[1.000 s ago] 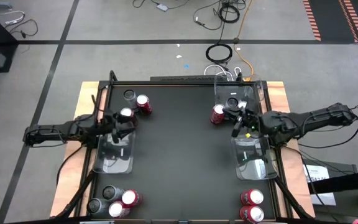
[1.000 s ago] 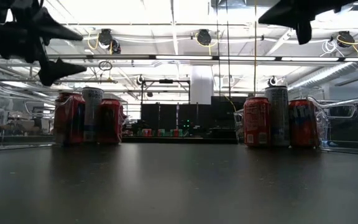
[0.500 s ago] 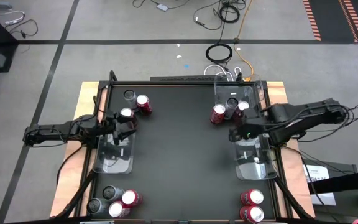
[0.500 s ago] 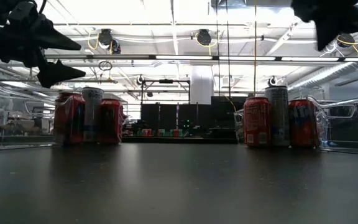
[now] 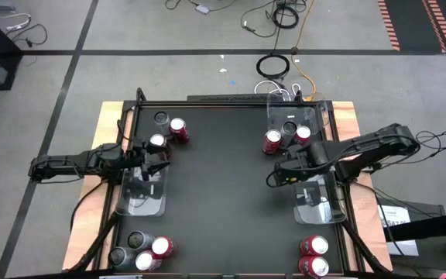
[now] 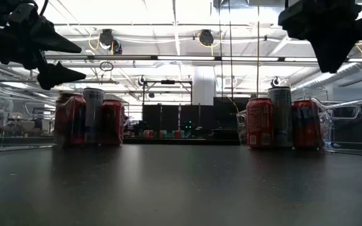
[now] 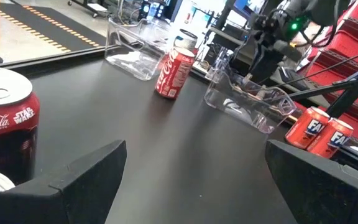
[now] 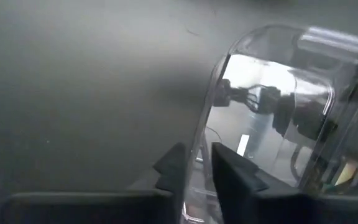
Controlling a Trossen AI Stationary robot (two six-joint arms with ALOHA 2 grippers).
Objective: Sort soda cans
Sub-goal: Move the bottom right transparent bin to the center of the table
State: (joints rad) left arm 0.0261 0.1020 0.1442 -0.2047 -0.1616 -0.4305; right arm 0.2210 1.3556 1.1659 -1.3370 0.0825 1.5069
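Soda cans (image 5: 288, 136) sit in four groups on the black table (image 5: 223, 194): three near the far-right corner, by a clear tray (image 5: 293, 118) there (two red, one dark); three near the far-left (image 5: 169, 130); four at the near-left corner (image 5: 142, 252); two red at the near-right corner (image 5: 313, 256). In the low view they read as two clusters, each a silver can between reds. Right gripper (image 5: 273, 177) hangs well above the inner edge of the right clear tray (image 5: 320, 203), fingers (image 8: 229, 171) only a narrow gap apart with the tray's rim below them, no can held. Left gripper (image 5: 159, 160) hovers over the far end of the left clear tray (image 5: 140, 194), jaws spread wide and empty, right beside the far-left cans.
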